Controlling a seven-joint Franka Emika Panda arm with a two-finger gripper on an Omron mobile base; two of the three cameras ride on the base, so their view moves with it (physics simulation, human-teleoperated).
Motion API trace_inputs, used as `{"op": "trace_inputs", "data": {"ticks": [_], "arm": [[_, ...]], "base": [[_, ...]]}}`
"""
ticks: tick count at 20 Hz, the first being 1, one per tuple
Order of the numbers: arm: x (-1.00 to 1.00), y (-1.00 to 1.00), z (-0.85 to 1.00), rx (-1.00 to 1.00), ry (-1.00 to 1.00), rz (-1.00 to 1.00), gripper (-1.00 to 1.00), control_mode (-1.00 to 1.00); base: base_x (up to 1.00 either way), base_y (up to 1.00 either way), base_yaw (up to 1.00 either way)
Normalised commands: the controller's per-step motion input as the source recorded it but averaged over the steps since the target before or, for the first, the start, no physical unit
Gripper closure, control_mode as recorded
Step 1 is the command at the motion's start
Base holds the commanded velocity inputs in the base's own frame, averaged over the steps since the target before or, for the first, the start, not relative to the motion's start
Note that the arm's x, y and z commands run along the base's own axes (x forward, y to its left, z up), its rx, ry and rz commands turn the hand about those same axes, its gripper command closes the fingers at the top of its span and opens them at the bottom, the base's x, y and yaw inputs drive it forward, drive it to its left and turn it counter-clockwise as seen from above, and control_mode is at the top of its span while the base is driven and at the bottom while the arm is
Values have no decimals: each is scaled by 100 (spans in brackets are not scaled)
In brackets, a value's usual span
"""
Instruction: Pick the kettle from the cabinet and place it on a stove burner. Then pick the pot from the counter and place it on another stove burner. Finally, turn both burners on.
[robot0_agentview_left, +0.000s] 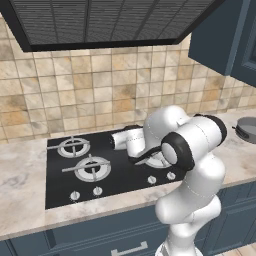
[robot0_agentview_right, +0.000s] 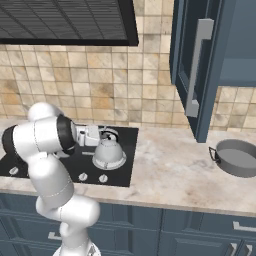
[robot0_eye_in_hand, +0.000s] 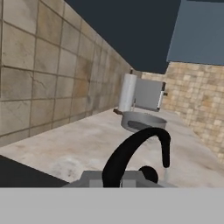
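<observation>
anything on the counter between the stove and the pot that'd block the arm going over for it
Nothing visible does. The counter between the cooktop and the pot lies bare. The open cabinet door hangs above that stretch. The gripper is shut at the kettle, which sits on a burner.

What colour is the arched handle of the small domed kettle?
Black; the thin arched handle of the silver-grey kettle shows best in the hand view.

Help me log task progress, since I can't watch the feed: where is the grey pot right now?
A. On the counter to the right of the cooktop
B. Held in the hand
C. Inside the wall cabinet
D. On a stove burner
A. The pot rests on the counter, well right of the cooktop and below the open cabinet, while the kettle sits on the cooktop.
</observation>
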Motion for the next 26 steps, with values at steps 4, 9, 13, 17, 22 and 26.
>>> {"op": "trace_inputs", "data": {"ticks": [4, 9, 13, 17, 22, 26], "arm": [[5, 1, -16, 0, -3, 0, 100, -100], [0, 1, -19, 0, -5, 0, 100, -100], [-1, 0, -26, 0, -7, 0, 100, -100], [-8, 0, -27, 0, -3, -2, 100, -100], [-33, -9, -51, 0, 0, -5, 100, -100], [-24, -6, -37, 0, 0, -4, 100, -100]], "base": [[0, 0, 0], [0, 0, 0], [0, 0, 0], [0, 0, 0], [0, 0, 0], [0, 0, 0]]}}
